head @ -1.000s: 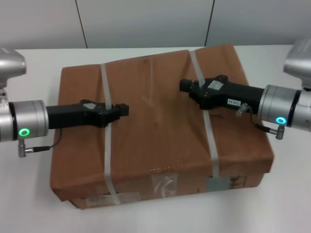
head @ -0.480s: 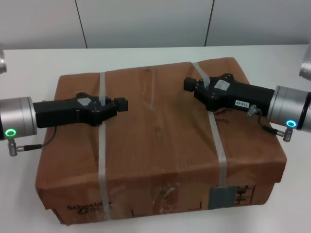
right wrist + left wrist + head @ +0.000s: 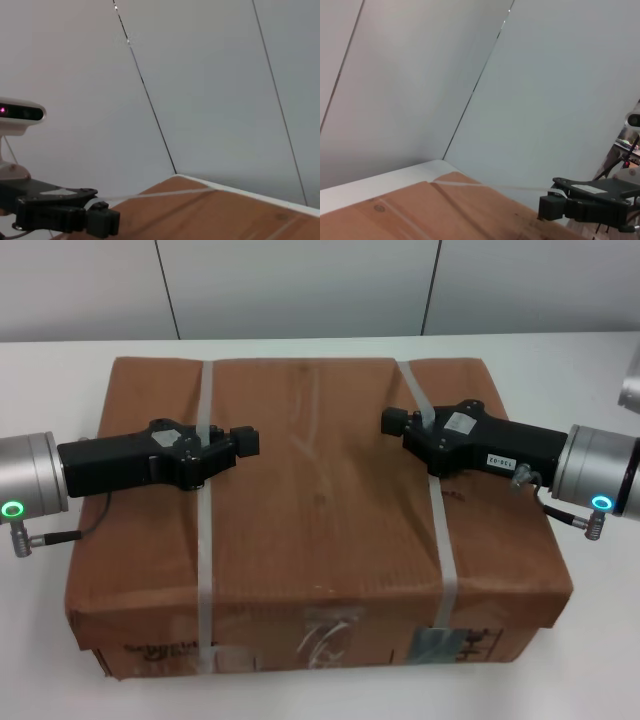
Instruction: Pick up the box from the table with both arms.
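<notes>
The brown cardboard box (image 3: 320, 510) fills the middle of the head view, over the white table (image 3: 600, 640). Two white straps cross its top. My left gripper (image 3: 228, 445) lies across the left strap (image 3: 205, 540) and is shut on it. My right gripper (image 3: 408, 426) lies across the right strap (image 3: 440, 530) and is shut on it. Both fingertips point inward over the box top. The left wrist view shows the box top (image 3: 420, 210) and the right gripper (image 3: 549, 207), with a taut strap running to it. The right wrist view shows the box top (image 3: 225, 215) and the left gripper (image 3: 106, 222).
A pale panelled wall (image 3: 300, 285) stands behind the table's far edge. Bare table shows on both sides of the box and in front of it. The box's front side carries black print and labels (image 3: 440, 645).
The box has come up closer to the head camera and turned level and square to me. Both grippers have stayed on their straps and moved with it.
</notes>
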You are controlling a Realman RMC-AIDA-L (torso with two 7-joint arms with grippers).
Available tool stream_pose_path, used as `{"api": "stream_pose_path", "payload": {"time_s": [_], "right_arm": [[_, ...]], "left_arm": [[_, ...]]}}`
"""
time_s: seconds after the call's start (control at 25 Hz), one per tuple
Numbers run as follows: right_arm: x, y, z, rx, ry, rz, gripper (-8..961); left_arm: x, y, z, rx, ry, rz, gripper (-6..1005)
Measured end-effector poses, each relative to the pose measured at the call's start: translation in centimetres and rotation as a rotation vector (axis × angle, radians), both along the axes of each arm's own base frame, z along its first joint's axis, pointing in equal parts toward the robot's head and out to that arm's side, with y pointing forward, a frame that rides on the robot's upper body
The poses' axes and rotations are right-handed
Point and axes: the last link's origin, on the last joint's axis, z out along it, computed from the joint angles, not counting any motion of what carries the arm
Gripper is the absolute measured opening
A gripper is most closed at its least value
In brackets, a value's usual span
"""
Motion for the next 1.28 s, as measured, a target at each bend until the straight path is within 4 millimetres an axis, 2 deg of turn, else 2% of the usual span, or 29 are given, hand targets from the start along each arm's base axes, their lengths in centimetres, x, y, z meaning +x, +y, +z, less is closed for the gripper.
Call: {"api": "stream_pose_path", "payload": {"time_s": [1.28], "right_arm": [[-0.02, -0.03, 0.05, -0.004, 0.01, -0.005, 10]], "left_arm": [[-0.12, -0.09, 0.09, 0.005, 0.001, -0.004, 79]]}}
